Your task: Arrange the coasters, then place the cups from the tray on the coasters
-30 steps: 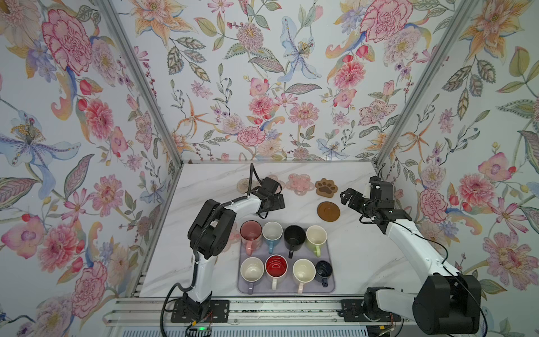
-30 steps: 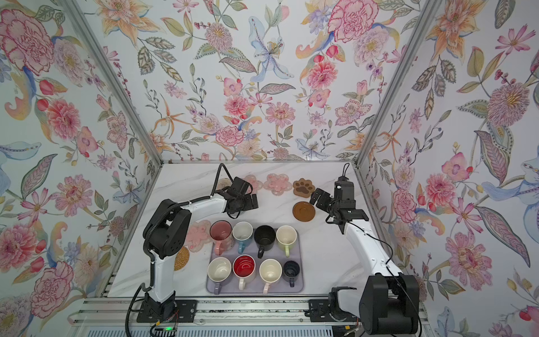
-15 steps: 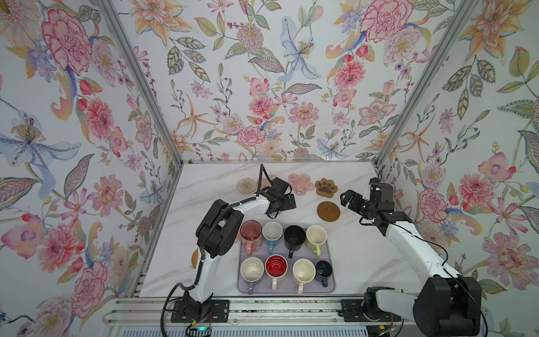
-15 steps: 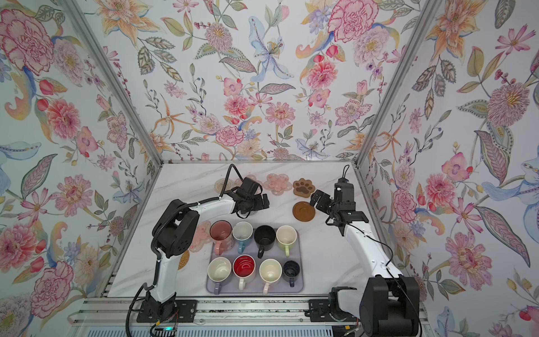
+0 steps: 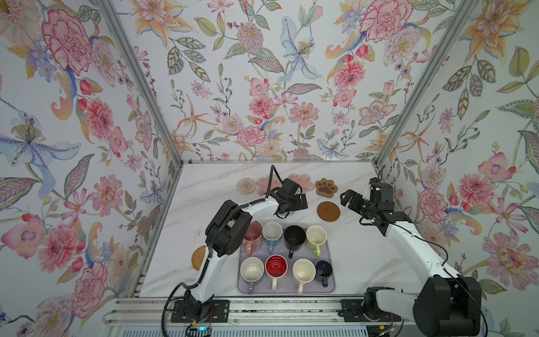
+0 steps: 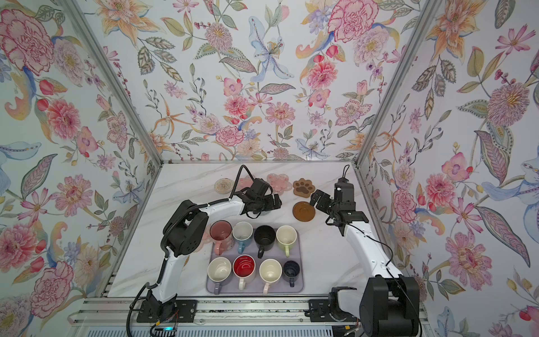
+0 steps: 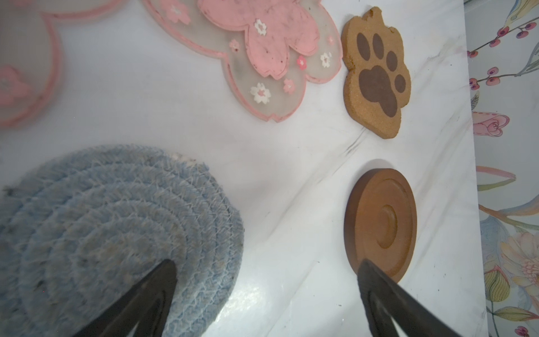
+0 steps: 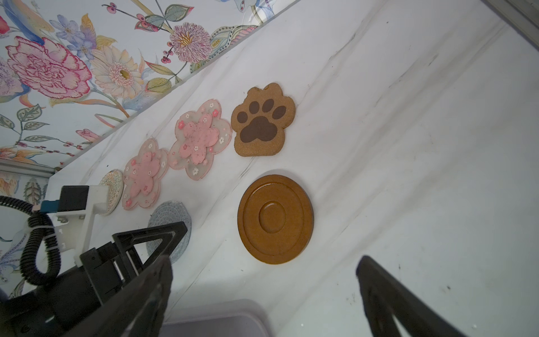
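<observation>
Along the back of the table lie a clear beaded coaster (image 5: 246, 185), two pink flower coasters (image 5: 300, 181), a brown paw coaster (image 5: 326, 187) and, nearer, a wooden disc coaster (image 5: 328, 210). My left gripper (image 5: 294, 201) hovers open just left of the disc. In the left wrist view one finger stands over a grey knitted coaster (image 7: 116, 233), and nothing is between the fingers of that gripper (image 7: 267, 264). My right gripper (image 5: 348, 200) hangs open and empty right of the disc (image 8: 275, 218). Several mugs stand on the lavender tray (image 5: 287, 287).
A woven rattan coaster (image 5: 199, 258) lies at the front left beside the left arm. Another pink flower coaster (image 6: 206, 236) shows partly under that arm's elbow, left of the tray. Flowered walls close in the table on three sides.
My left gripper has moved to the right, from the beaded and flower coasters toward the wooden disc. The right gripper has hardly moved.
</observation>
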Controlling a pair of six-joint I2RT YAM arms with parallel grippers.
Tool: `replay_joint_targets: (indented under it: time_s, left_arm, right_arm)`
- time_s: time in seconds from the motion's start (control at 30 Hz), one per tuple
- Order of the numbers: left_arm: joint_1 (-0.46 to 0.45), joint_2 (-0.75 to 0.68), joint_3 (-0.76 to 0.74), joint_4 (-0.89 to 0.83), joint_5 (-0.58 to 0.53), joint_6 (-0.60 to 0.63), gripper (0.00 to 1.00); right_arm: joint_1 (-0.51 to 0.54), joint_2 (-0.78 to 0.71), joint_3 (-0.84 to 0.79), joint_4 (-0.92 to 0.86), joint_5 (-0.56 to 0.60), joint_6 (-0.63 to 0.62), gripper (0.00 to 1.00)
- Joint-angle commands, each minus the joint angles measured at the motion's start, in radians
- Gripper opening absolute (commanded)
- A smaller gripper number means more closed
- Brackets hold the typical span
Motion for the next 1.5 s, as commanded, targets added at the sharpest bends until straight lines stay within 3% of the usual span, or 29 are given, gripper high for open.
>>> replay_joint_targets:
  time_s: [0.0,0.3,0.67,0.9,1.1,1.23,1.33,1.47]
  left_arm:
    - [-0.020,0.064,0.012,-0.031,0.058,-0.035,0.99]
    - [-0.054,0.136,0.142,-0.067,0.092,-0.015,0.99]
    - [-0.082,0.138,0.181,-0.075,0.096,0.003,0.99]
    - [-0.080,0.051,0.253,-0.131,-0.008,0.126,0.99]
    - [-0.061,-0.112,0.293,-0.182,-0.175,0.259,0.99]
    - [-0.027,-0.302,0.149,-0.167,-0.290,0.303,0.99]
    - [0.006,-0.518,-0.095,-0.125,-0.392,0.301,0.99]
    - [0.058,-0.809,-0.417,-0.106,-0.448,0.250,0.99]
  right_arm:
    - [0.004,-0.010,-0.018,0.022,-0.007,0.001,0.99]
    - [0.004,-0.009,-0.021,0.026,-0.010,0.005,0.99]
    - [0.006,-0.025,-0.032,0.040,-0.018,0.012,0.99]
    - [0.006,-0.057,-0.027,0.040,-0.010,0.003,0.99]
    - [0.007,-0.098,-0.031,0.067,0.002,0.002,0.99]
    - [0.006,-0.114,-0.036,0.079,-0.002,0.002,0.99]
    - [0.012,-0.122,-0.049,0.094,-0.005,-0.004,0.99]
    - [0.021,-0.124,-0.060,0.103,-0.001,-0.021,0.99]
